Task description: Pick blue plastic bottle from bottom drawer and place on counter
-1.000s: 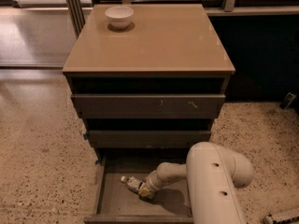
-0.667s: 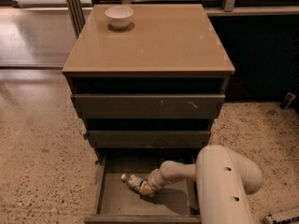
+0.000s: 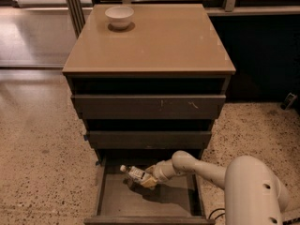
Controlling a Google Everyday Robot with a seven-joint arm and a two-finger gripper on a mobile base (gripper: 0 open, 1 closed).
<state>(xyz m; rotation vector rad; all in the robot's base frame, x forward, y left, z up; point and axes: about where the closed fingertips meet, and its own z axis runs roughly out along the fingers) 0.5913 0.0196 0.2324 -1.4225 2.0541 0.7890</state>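
Note:
The blue plastic bottle [image 3: 134, 173] looks clear, with a white cap and a white label. It lies tilted inside the open bottom drawer [image 3: 140, 206], cap toward the back left. My gripper [image 3: 149, 180] reaches into the drawer from the right and is shut on the bottle's lower end. The bottle hangs a little above the drawer floor and casts a shadow beneath it. The tan counter [image 3: 159, 41] tops the cabinet above.
A white bowl [image 3: 119, 16] stands at the counter's back left. The two upper drawers [image 3: 148, 107] protrude slightly above the bottom drawer. My white arm [image 3: 248, 191] fills the lower right. Speckled floor surrounds the cabinet, and a dark wall is at the right.
The arm has shifted right and back. The gripper and bottle have risen slightly from the drawer floor toward the back.

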